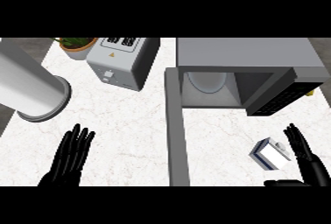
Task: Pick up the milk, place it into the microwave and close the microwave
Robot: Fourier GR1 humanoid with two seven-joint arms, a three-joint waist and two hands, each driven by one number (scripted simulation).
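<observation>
Now the milk [271, 153] lies tilted on the counter [129, 127], in front of the microwave [249, 65] and just beside the right hand [309, 162], whose fingers are straight and apart, not around it. The microwave's door [176, 131] stands open, with a plate [208, 82] inside. At lower left, the left hand [70, 157] rests with fingers straight. A toaster [123, 61], a plant [77, 46] and a white cylinder [29, 87] stand behind it.
</observation>
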